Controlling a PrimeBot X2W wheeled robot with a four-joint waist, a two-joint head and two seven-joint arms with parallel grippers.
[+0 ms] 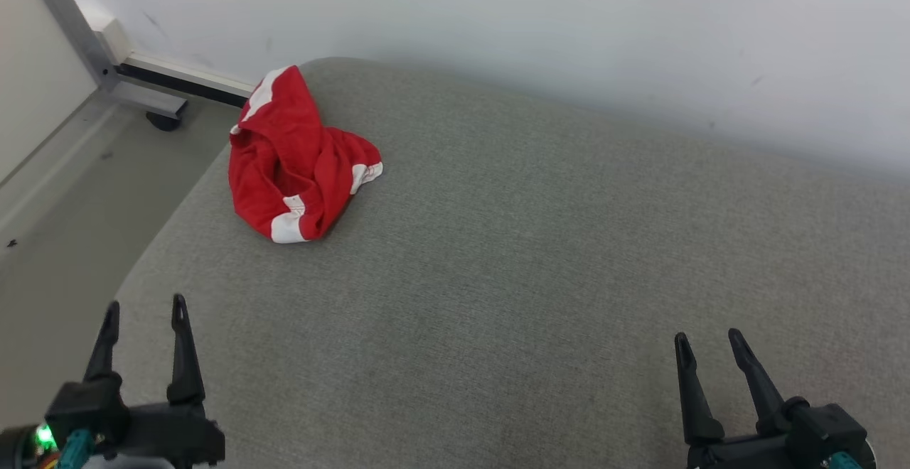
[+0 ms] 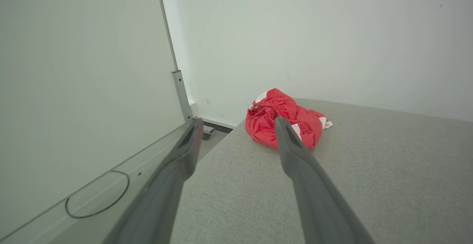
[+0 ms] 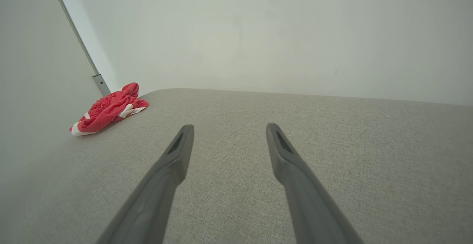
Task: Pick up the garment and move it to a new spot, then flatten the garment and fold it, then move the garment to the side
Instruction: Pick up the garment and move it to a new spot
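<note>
A red garment with white trim (image 1: 295, 160) lies crumpled in a heap at the far left corner of the grey fabric surface (image 1: 540, 277). The left wrist view has the garment (image 2: 284, 118) ahead, just beyond the fingertips, and the right wrist view has the garment (image 3: 109, 109) far off to the left. My left gripper (image 1: 146, 309) hovers open at the near left edge, well short of the garment. My right gripper (image 1: 707, 341) is open at the near right, far from it. Both hold nothing.
A white wall (image 1: 569, 35) runs along the far edge of the surface. To the left are a floor strip (image 1: 64, 227), a metal post with a base foot (image 1: 146, 103), and a pale panel (image 2: 81, 81).
</note>
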